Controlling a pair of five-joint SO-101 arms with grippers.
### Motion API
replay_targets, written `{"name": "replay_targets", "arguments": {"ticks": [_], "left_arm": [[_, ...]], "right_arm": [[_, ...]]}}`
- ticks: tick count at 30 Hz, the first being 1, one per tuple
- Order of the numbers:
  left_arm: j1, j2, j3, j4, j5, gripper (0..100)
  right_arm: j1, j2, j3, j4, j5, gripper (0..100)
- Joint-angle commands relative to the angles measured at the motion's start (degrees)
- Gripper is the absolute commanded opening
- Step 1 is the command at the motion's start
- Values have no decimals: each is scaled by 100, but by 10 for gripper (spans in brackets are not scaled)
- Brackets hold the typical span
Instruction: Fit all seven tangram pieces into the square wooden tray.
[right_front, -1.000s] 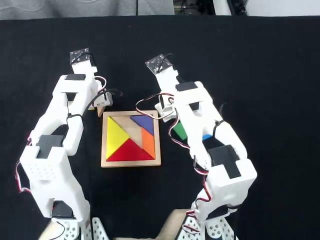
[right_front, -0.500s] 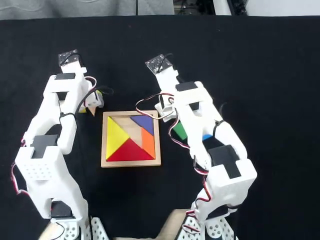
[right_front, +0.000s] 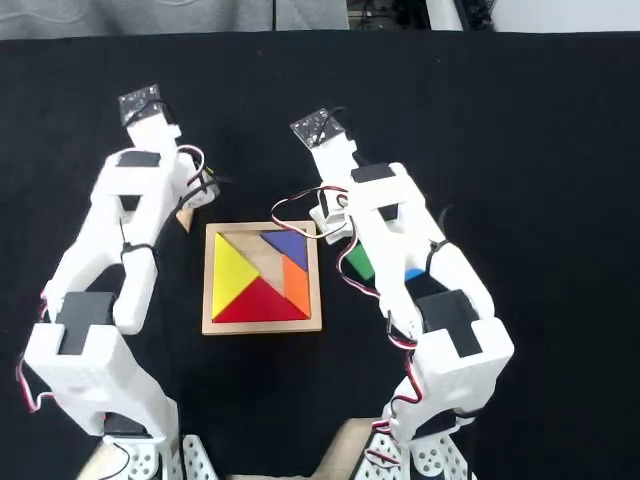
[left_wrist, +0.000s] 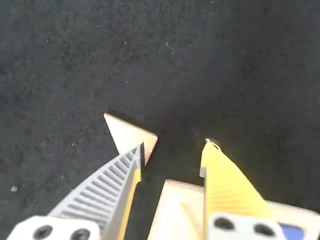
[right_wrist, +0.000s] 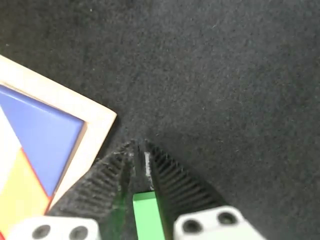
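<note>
The square wooden tray (right_front: 262, 327) lies between the arms, with yellow, red, orange and blue pieces in it and a pale patch in the middle. A plain wooden triangle (right_front: 185, 217) (left_wrist: 128, 134) lies flat on the cloth just off the tray's far-left corner (left_wrist: 172, 200). My left gripper (right_front: 196, 199) (left_wrist: 175, 146) hangs open over it, one finger's tip (left_wrist: 135, 162) at the triangle's edge. Off the tray's far-right corner (right_wrist: 102, 120), my right gripper (right_front: 333, 228) (right_wrist: 139, 148) is shut and low. A green piece (right_front: 360, 263) (right_wrist: 148, 216) lies under that arm, a blue one (right_front: 413, 273) beside it.
Black cloth covers the table (right_front: 520, 150), with open room at the far side and on the right. Both arms' white links flank the tray closely. Red and white cables (right_front: 300, 205) loop over the tray's far edge.
My left arm swung left away from the tray's corner, then eased back a little. The wooden triangle ended up farther left. The right arm stayed still.
</note>
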Motion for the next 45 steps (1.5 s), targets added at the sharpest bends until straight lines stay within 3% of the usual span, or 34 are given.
{"name": "replay_targets", "arguments": {"ticks": [1,10,38,45], "left_arm": [[31,-158,136,-466,79,198],[-40,563,-523,448,527,198],[-664,633,-514,835,563,198],[-1112,633,-743,1424,580,198]], "right_arm": [[26,-233,-40,-70,18,11],[26,-233,-40,-70,18,11],[26,-233,-31,-44,18,11],[26,-233,-31,-53,18,11]]}}
